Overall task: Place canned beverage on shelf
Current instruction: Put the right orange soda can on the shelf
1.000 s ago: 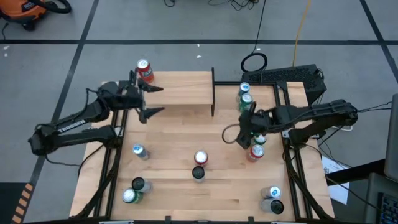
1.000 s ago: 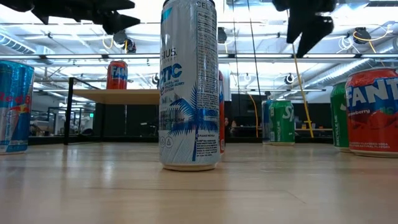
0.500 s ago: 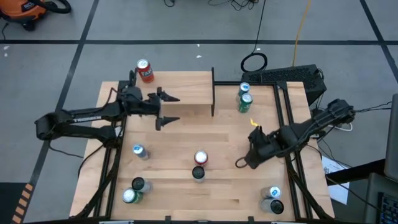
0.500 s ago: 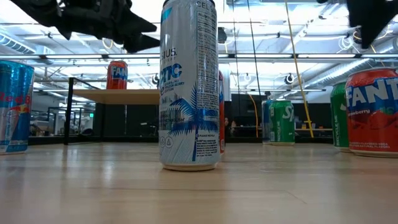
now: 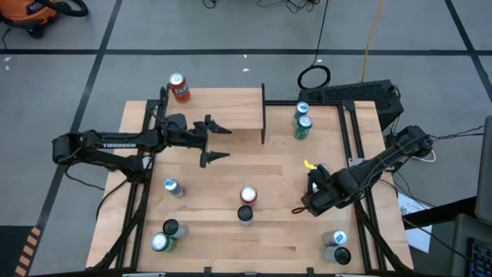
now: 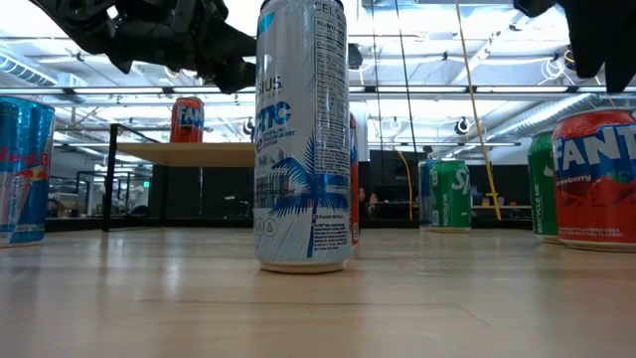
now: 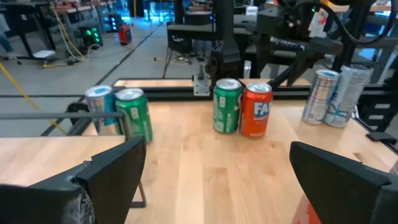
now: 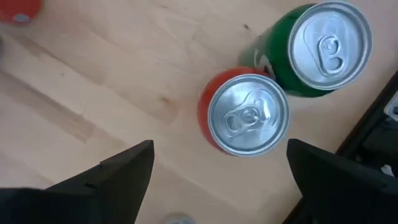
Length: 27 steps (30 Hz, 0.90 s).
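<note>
Low view: Fanta can [image 6: 596,177] at 3 o'clock cut by edge; blue can [image 6: 24,169] at 9 o'clock likewise. High view: labels unreadable.

A red can [image 5: 178,87] stands on the light-wood shelf [image 5: 231,109] (black uprights at its ends), while at four o'clock a red can [image 8: 239,117] touches a green one [image 8: 314,48].

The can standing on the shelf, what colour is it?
Red, with white Fanta lettering. The can on the shelf shows best in the low view.
</note>
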Available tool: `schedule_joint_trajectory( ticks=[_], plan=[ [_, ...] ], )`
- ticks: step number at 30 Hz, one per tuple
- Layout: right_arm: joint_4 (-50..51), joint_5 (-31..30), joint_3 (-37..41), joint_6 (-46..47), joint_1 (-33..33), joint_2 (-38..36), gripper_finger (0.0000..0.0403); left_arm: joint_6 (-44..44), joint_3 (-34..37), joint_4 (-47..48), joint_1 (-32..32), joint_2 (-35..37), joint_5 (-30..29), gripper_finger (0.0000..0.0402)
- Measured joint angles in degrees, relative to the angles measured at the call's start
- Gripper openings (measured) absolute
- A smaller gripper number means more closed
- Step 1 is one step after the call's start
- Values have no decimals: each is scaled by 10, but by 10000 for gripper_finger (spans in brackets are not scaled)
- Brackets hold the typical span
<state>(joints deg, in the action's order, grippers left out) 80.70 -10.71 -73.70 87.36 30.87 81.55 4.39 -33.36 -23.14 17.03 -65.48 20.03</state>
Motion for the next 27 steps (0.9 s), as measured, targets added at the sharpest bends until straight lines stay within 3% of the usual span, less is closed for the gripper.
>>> schedule_joint_trajectory(
  ticks=[7,23,27],
  plan=[
    [7,3,31,4,0,6,354,5,0,-5,-10,-22,-9,398],
    [-110,3,135,-41,-48,-18,354,6,0,-30,-10,-28,-21,398],
    [-131,4,149,-56,-56,-18,337,9,0,-30,-10,-28,-21,398]
  ],
)
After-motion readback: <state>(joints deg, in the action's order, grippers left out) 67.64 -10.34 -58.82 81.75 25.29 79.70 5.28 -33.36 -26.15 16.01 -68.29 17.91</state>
